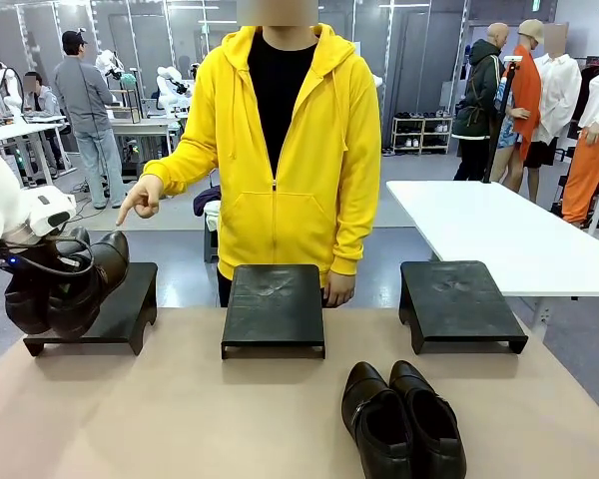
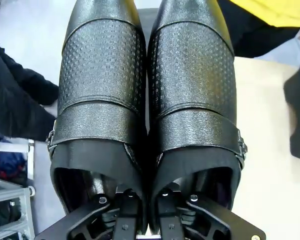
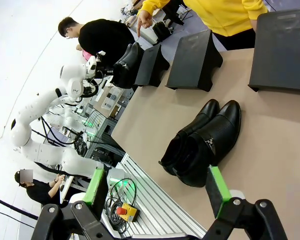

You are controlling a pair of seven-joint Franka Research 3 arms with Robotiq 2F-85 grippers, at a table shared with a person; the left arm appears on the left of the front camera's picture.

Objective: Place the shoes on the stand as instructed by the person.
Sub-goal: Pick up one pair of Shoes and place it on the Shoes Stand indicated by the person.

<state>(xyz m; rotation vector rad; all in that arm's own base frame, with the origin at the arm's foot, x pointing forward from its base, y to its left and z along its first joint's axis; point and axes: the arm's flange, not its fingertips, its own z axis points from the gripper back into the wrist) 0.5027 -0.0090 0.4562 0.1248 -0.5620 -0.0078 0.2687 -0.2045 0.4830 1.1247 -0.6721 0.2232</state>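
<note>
Across the tan table (image 1: 180, 419) you are seeing your left gripper (image 2: 149, 222) pinching the inner sides of one black pair of shoes (image 2: 150, 100) at the left stand (image 1: 130, 309); the person's hand (image 1: 140, 198) is pointing downward just beyond it, the other pair (image 1: 404, 424) is lying near-centre, and your right gripper (image 3: 155, 189) is gaping wide, empty

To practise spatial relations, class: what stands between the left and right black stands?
A third black stand, with nothing on it, as the front view shows.
</note>
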